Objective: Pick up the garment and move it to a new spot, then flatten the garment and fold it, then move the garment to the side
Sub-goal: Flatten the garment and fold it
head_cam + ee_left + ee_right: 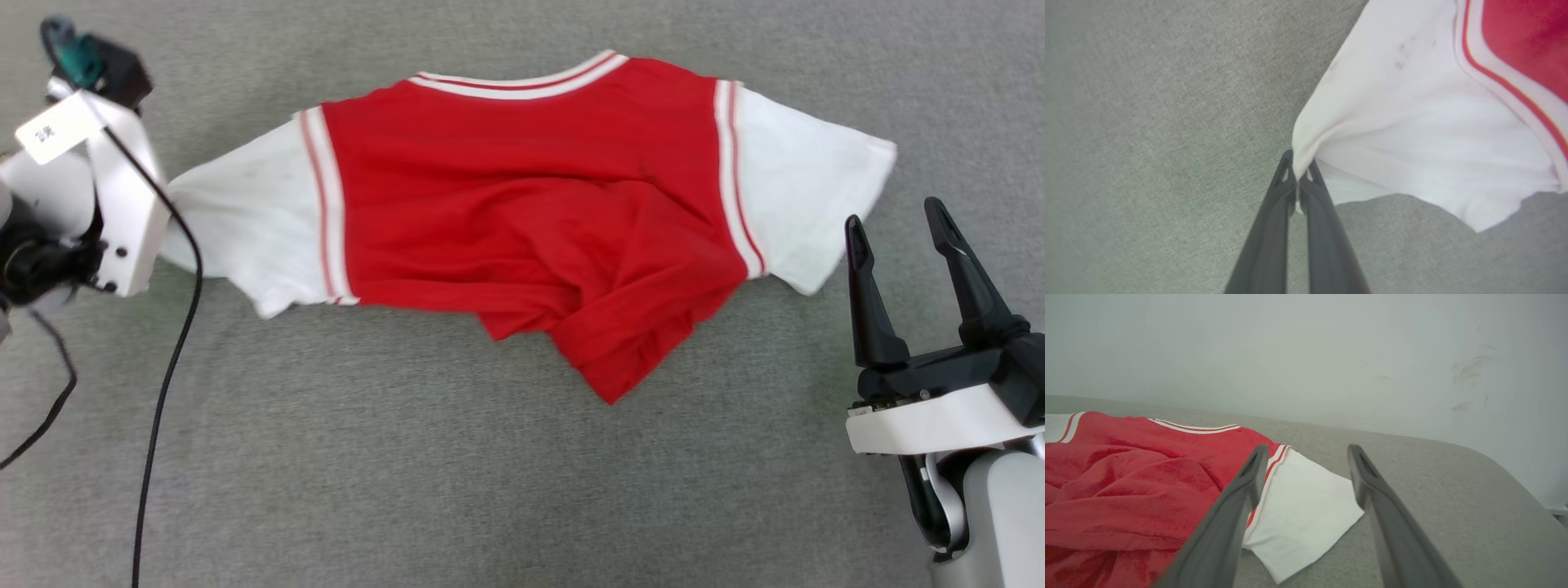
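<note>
Grey woven cloth is covering the whole work surface [408, 490], with a pale wall [1290, 355] rising behind its far edge. Lying across it, collar toward that far edge, is the red soft T-shirt with white short sleeves and striped trim [522, 204], its lower hem bunching up in folds on the near side. Over on the left, the left gripper [1299, 165] is clamping tight on the tip of the white sleeve [1412, 122] there, fabric drawing to a point between the dark fingers. Across the way, the right gripper [894, 214] is standing just beside the other white sleeve [808, 196], jaws spread wide, gripping nothing. A black cable [175, 327] is trailing from the left arm.
</note>
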